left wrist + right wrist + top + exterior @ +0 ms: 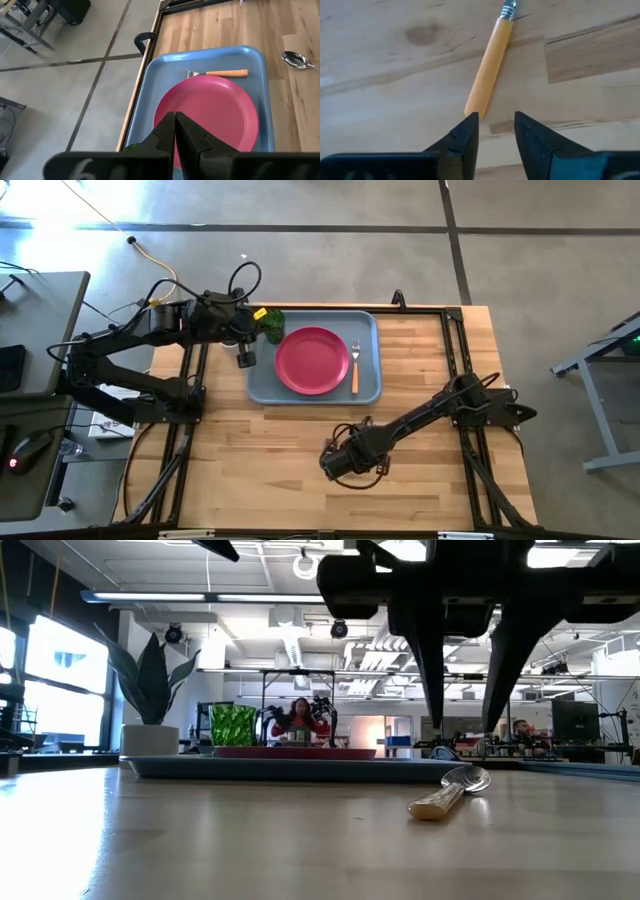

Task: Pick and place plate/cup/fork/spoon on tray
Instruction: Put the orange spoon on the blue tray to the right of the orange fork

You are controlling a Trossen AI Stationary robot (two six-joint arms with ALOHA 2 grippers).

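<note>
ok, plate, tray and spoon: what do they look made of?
Plate: likely plastic, matte pink-red, uniform colour with soft sheen. Tray: likely plastic, light blue-grey, moulded rounded corners and raised rim. Spoon: shiny metal bowl mirroring the ceiling lights; opaque orange handle, probably plastic. Right gripper hovers open above it.

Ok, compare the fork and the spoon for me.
The fork lies inside the tray, beside the plate; the spoon lies on the bare table outside it. The fork has tines; the spoon has a rounded bowl. The open right gripper hovers over the spoon's handle; no gripper is near the fork. Both have orange handles.
</note>
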